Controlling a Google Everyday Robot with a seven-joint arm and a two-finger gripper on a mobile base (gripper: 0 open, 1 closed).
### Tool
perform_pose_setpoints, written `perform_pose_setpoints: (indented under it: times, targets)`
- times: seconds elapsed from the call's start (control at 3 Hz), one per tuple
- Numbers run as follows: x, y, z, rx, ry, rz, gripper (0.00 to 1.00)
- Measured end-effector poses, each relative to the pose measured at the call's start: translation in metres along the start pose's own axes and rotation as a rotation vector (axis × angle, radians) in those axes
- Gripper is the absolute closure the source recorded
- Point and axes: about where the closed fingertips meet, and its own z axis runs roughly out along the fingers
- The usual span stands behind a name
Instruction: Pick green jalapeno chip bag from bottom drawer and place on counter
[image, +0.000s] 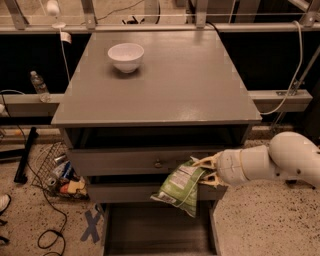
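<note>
The green jalapeno chip bag hangs crinkled in front of the two upper drawer fronts, above the open bottom drawer. My gripper comes in from the right on a white arm and is shut on the bag's upper right edge. The bag is clear of the drawer floor and below the level of the counter. The counter is a wide grey top above the drawers.
A white bowl stands on the counter at the back left. A wire basket of clutter and cables lie on the floor left of the cabinet. A water bottle stands on a ledge at the left. A rail runs behind the counter.
</note>
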Motion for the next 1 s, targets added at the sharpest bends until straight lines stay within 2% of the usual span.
perform_pose_setpoints:
  times: [0.33,0.67,1.0]
  targets:
    - [-0.022,-0.026,-0.038,0.037,0.046,-0.022,1.00]
    - [-0.036,-0.045,-0.062,0.054,0.087,-0.054,1.00]
    - [-0.036,-0.045,-0.062,0.054,0.087,-0.054,1.00]
